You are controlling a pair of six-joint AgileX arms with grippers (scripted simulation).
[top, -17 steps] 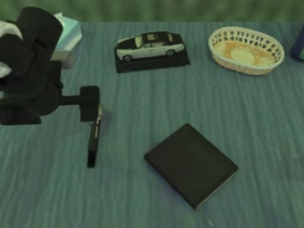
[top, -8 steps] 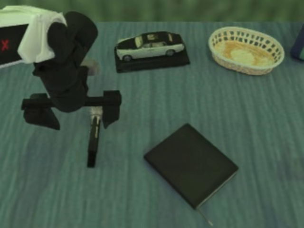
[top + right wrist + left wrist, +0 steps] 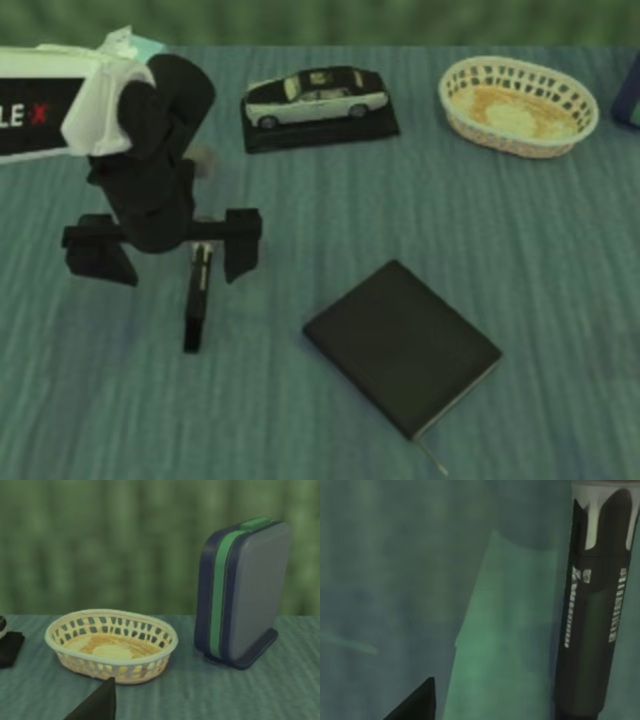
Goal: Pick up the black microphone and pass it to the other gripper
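The left pincer (image 3: pixel 168 252) hangs over the left part of the desk (image 3: pixel 330 210), its two broad fingers spread wide apart and holding nothing. One finger (image 3: pixel 242 240) sits on the side toward the desk's middle, the other out toward the left edge. The black microphone (image 3: pixel 196 298) lies flat on the desk with its head end under the pincer's crossbar, close beside the inner finger, and its body running out from the pincer toward the near edge. In the left wrist view the microphone (image 3: pixel 592 620) shows close up, black with pale lettering along its barrel, lying off to one side of the open gap, and one fingertip (image 3: pixel 417 704) juts in at the picture's edge.

Beyond the pincer, toward the far edge, a toy car (image 3: pixel 315 96) stands on a black base. Farther toward the right lies a flat black notebook (image 3: pixel 402 345), well apart from the microphone, and a wicker basket (image 3: pixel 518 105) sits near the far right corner.

The right pincer is out of the top view; its wrist view looks at the basket (image 3: pixel 111 645) and an upright blue-and-green case (image 3: pixel 242 592).
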